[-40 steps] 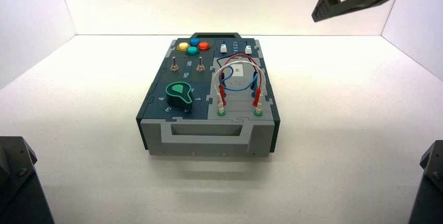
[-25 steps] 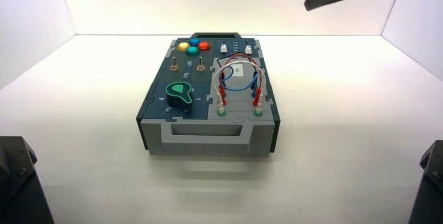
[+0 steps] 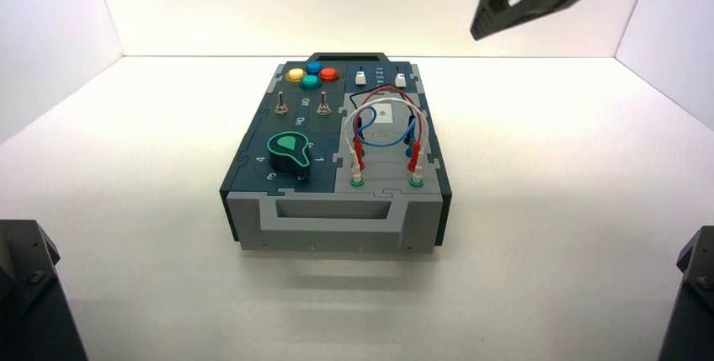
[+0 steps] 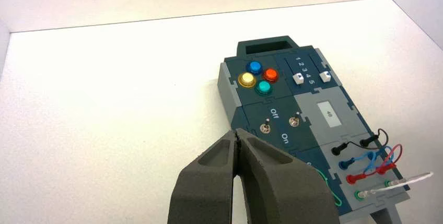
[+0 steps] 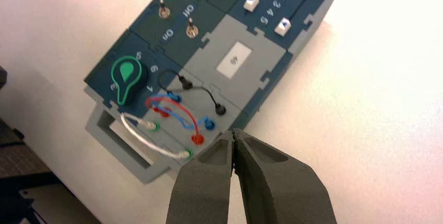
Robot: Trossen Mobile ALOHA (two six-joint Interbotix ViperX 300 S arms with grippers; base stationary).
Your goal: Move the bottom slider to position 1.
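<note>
The box (image 3: pixel 337 209) stands at mid-table. Two white slider knobs sit at its far right end with digits 1 to 5 between them. The bottom slider (image 3: pixel 360 78) is the one nearer the coloured buttons; it also shows in the right wrist view (image 5: pixel 252 2) and in the left wrist view (image 4: pixel 298 78), standing toward the 5 end. My right gripper (image 3: pixel 477 33) hangs high above the table, beyond and right of the sliders, shut and empty (image 5: pixel 233 131). My left gripper (image 4: pixel 237 132) is shut and empty, back from the box's left side.
The other slider (image 3: pixel 400 81) sits just right of the bottom one. Coloured buttons (image 3: pixel 310 75), two toggle levers (image 3: pixel 301 108), a green knob (image 3: pixel 289 152) and looped wires (image 3: pixel 383 130) fill the box top. Arm bases stand at the near corners (image 3: pixel 29 294).
My right gripper has moved left and tipped downward toward the far end of the box. The box and its sliders have not moved.
</note>
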